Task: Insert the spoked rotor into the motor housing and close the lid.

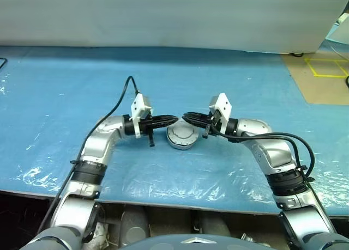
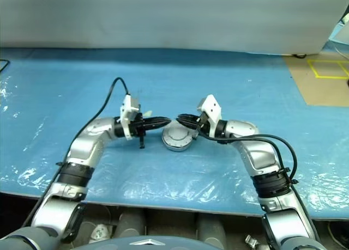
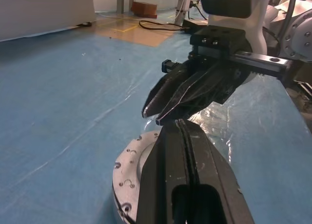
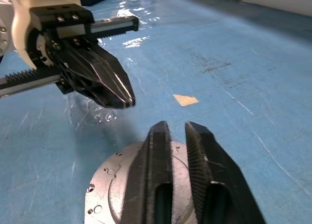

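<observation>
**Two tools meeting over the closed motor housing**

Blue sheeting is covering the counter (image 1: pixel 65 86), with clear crinkled plastic lying over it near the front edge and a pale wall standing behind. At the far right a tan patch of bare counter is showing yellow tape marks (image 1: pixel 327 67).

The motor housing (image 1: pixel 182 135) is sitting flat on the sheeting, midway between the two arms. It is showing as a short round grey puck with the lid (image 4: pixel 146 177) lying closed on top: a plain matte grey face, slightly domed in the middle, ringed by a lighter metal flange dotted with small holes.

The left tool (image 1: pixel 170 120) is reaching in level from the left, its black fingers pressed together with no gap, holding nothing, its tip hanging just above the housing's near-left edge. The right tool (image 1: pixel 188 117) is reaching in from the right, its fingers standing slightly apart with a narrow slit between them, pinching nothing, poised over the lid. The two tips are almost touching each other above the housing.
</observation>
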Action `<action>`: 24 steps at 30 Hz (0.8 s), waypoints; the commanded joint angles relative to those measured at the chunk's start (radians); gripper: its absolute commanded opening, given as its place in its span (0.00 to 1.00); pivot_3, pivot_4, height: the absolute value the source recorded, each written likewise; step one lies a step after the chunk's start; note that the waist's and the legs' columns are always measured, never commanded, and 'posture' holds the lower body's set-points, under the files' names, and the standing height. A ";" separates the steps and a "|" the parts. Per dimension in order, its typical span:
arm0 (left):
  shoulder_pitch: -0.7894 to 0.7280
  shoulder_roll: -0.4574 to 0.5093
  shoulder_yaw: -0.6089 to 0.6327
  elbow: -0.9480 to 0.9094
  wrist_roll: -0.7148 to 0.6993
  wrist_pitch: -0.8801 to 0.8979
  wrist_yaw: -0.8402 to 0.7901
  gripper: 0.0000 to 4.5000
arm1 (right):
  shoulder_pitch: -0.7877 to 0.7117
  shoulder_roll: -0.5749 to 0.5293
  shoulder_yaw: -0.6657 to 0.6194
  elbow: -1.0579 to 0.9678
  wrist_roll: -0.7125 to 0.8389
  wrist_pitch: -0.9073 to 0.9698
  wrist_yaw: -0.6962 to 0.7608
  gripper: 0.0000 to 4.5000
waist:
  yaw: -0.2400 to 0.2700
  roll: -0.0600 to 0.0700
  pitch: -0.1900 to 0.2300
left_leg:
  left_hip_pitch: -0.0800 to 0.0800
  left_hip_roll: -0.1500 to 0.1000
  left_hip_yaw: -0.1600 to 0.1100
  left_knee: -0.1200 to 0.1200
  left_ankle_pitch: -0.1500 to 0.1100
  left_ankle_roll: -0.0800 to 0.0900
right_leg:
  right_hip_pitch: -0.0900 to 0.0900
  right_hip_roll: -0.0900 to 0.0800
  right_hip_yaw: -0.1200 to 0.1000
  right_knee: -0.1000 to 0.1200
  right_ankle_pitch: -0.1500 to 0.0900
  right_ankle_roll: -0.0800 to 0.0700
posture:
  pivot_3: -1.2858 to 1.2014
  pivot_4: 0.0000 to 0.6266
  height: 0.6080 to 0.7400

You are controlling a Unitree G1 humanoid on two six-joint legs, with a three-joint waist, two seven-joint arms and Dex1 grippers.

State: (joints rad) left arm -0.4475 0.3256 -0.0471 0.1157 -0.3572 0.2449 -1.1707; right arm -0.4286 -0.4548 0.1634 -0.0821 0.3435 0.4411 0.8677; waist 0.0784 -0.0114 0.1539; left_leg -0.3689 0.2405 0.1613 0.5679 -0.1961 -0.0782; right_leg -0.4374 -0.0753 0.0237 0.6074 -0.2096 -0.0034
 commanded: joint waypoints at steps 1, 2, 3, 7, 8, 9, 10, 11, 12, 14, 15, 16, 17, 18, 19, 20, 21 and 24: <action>0.072 0.026 0.026 -0.135 -0.047 0.034 0.046 0.00 | -0.030 0.000 0.010 0.016 -0.008 -0.039 0.038 0.36 | -0.002 0.000 0.000 | 0.000 0.000 0.000 0.000 0.000 0.000 | 0.000 0.000 0.000 0.000 0.000 0.000 | 0.52 0.24 1.00; 0.105 0.035 0.030 -0.163 -0.050 0.040 0.060 0.00 | -0.035 0.000 0.019 0.029 -0.017 -0.047 0.049 0.43 | -0.004 0.000 0.000 | 0.000 0.000 0.000 0.000 0.000 0.000 | 0.000 0.000 0.000 0.000 0.000 0.000 | 0.52 0.24 1.00; 0.134 0.044 0.031 -0.185 -0.051 0.043 0.072 0.00 | -0.041 -0.001 0.027 0.043 -0.027 -0.058 0.059 0.50 | -0.008 0.000 0.000 | 0.000 0.000 0.000 0.000 0.000 0.000 | 0.000 0.000 0.000 0.000 0.000 -0.001 | 0.52 0.24 1.00; 0.237 0.077 0.039 -0.247 -0.045 0.039 0.120 0.00 | -0.058 0.001 0.053 0.104 -0.064 -0.097 0.087 0.82 | -0.011 0.000 0.000 | 0.001 0.001 0.000 0.000 0.000 0.000 | 0.000 0.000 0.000 0.000 -0.001 -0.001 | 0.52 0.24 1.00; 0.253 0.081 0.041 -0.259 -0.049 0.039 0.131 0.00 | -0.062 0.004 0.056 0.115 -0.069 -0.103 0.092 0.89 | -0.011 0.000 0.000 | 0.001 0.001 0.000 0.000 0.000 0.000 | 0.000 0.000 0.000 0.000 -0.001 -0.001 | 0.52 0.24 1.00; 0.268 0.084 0.046 -0.272 -0.056 0.042 0.144 0.00 | -0.067 0.005 0.062 0.129 -0.083 -0.113 0.094 0.95 | -0.011 0.000 0.000 | 0.001 0.001 0.001 0.000 0.000 0.000 | 0.000 0.000 0.000 0.000 -0.001 -0.001 | 0.52 0.24 1.00; 0.284 0.088 0.049 -0.282 -0.059 0.042 0.154 0.00 | -0.072 0.003 0.075 0.146 -0.106 -0.125 0.093 0.99 | -0.010 0.000 0.000 | 0.001 0.001 0.001 0.001 0.000 0.000 | 0.000 0.000 0.000 0.000 -0.001 -0.001 | 0.52 0.24 1.00; 0.296 0.093 0.050 -0.287 -0.059 0.041 0.162 0.00 | -0.076 -0.001 0.088 0.159 -0.123 -0.132 0.103 0.99 | -0.011 0.000 0.000 | 0.001 0.001 0.001 0.001 0.000 0.000 | 0.000 0.000 0.000 0.000 -0.001 -0.001 | 0.52 0.24 1.00; 0.307 0.099 0.048 -0.290 -0.054 0.036 0.168 0.00 | -0.077 -0.002 0.098 0.166 -0.135 -0.140 0.111 0.99 | -0.011 0.000 0.000 | 0.001 0.001 0.001 0.001 0.000 0.000 | 0.000 0.000 0.000 0.000 -0.001 -0.001 | 0.52 0.24 1.00; 0.318 0.105 0.048 -0.292 -0.053 0.030 0.179 0.00 | -0.081 0.003 0.102 0.173 -0.146 -0.157 0.116 0.99 | -0.011 0.000 0.000 | 0.001 0.001 0.001 0.001 0.000 0.000 | 0.000 0.000 0.000 0.000 -0.001 -0.001 | 0.52 0.24 1.00; 0.320 0.105 0.051 -0.293 -0.056 0.029 0.186 0.00 | -0.083 0.007 0.103 0.177 -0.151 -0.166 0.116 0.99 | -0.011 0.000 0.000 | 0.001 0.001 0.001 0.001 0.000 0.000 | 0.000 0.000 0.000 0.000 -0.001 -0.001 | 0.52 0.24 1.00; 0.321 0.105 0.053 -0.294 -0.060 0.028 0.192 0.00 | -0.086 0.006 0.108 0.185 -0.165 -0.178 0.117 0.99 | -0.011 0.000 0.000 | 0.001 0.001 0.001 0.001 0.000 0.000 | 0.000 0.000 0.000 0.000 -0.001 -0.001 | 0.52 0.24 1.00; 0.322 0.107 0.054 -0.294 -0.062 0.027 0.197 0.00 | -0.088 0.005 0.114 0.194 -0.179 -0.189 0.118 0.99 | -0.011 0.000 0.000 | 0.001 0.001 0.001 0.001 0.000 0.000 | 0.000 0.000 0.000 0.000 -0.001 -0.001 | 0.52 0.24 1.00; 0.322 0.108 0.055 -0.294 -0.063 0.026 0.201 0.00 | -0.089 0.005 0.117 0.203 -0.190 -0.198 0.119 0.99 | -0.011 0.000 0.000 | 0.001 0.001 0.001 0.001 0.000 0.000 | 0.000 0.000 0.001 0.000 -0.001 -0.001 | 0.52 0.24 1.00; 0.323 0.109 0.056 -0.294 -0.063 0.025 0.204 0.00 | -0.090 0.005 0.121 0.211 -0.199 -0.207 0.120 0.99 | -0.011 0.000 0.000 | 0.001 0.001 0.001 0.001 0.000 0.000 | 0.000 0.000 0.001 0.000 -0.001 -0.001 | 0.52 0.24 1.00; 0.325 0.110 0.058 -0.295 -0.064 0.023 0.207 0.00 | -0.090 0.005 0.124 0.217 -0.208 -0.219 0.121 0.99 | -0.011 0.000 0.000 | 0.001 0.001 0.001 0.001 0.000 0.000 | 0.000 0.000 0.000 0.000 -0.001 -0.001 | 0.52 0.24 1.00; 0.328 0.110 0.059 -0.296 -0.066 0.023 0.210 0.00 | -0.090 0.006 0.126 0.223 -0.215 -0.229 0.121 0.99 | -0.011 0.000 0.000 | 0.001 0.001 0.001 0.001 0.000 0.000 | 0.000 0.000 0.001 0.000 -0.001 -0.001 | 0.52 0.24 1.00; 0.333 0.111 0.062 -0.298 -0.071 0.022 0.217 0.00 | -0.093 0.014 0.122 0.236 -0.223 -0.256 0.119 0.99 | -0.011 0.000 0.000 | 0.001 0.001 0.002 0.002 0.000 0.000 | 0.000 0.000 0.001 0.000 -0.001 -0.001 | 0.52 0.24 1.00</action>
State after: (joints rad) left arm -0.1166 0.4286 -0.0042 -0.1363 -0.4097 0.2827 -0.9572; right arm -0.5061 -0.4430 0.2867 0.1503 0.1337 0.2079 0.9855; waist 0.0670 -0.0113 0.1540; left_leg -0.3673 0.2415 0.1629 0.5695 -0.1962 -0.0779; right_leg -0.4373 -0.0750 0.0245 0.6080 -0.2102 -0.0046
